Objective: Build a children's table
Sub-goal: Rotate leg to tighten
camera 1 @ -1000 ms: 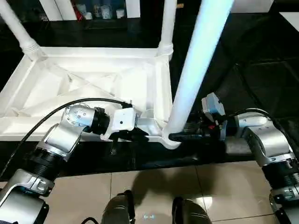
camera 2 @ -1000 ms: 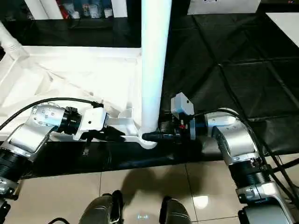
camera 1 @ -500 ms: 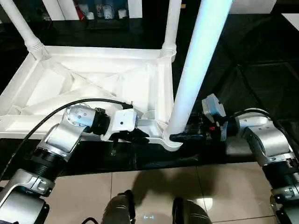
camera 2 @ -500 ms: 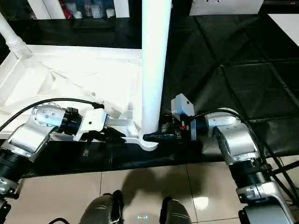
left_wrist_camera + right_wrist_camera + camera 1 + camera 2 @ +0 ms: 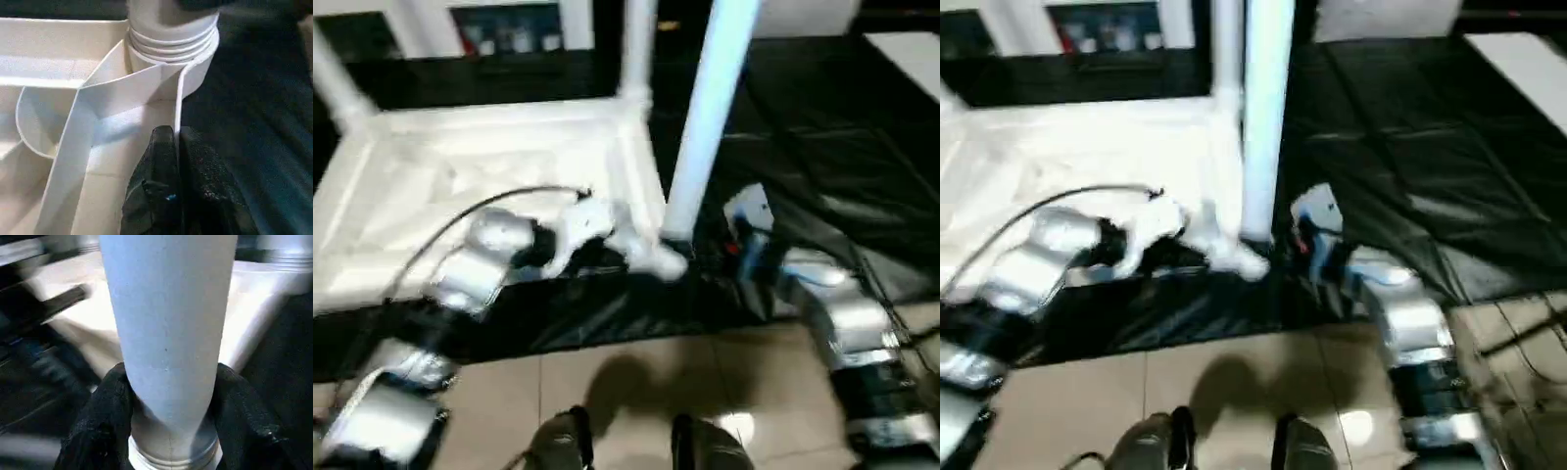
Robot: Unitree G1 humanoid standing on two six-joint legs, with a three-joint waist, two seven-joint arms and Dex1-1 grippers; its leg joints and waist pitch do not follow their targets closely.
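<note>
left gripper (image 5: 177, 147) — pinched on the top's rim (image 5: 177, 105) beside corner socket (image 5: 171, 54) | right gripper (image 5: 168, 396) — clamped around upright leg (image 5: 168, 313) | top (image 5: 499, 166) upside down

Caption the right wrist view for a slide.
Right end effector clasping the white table leg just above its corner socket.

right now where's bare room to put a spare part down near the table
Free: the black mat right of the near leg, and the tiled floor in front. Crowded: the near corner, where the left gripper pinches the tabletop rim and the right gripper clasps the leg.
</note>
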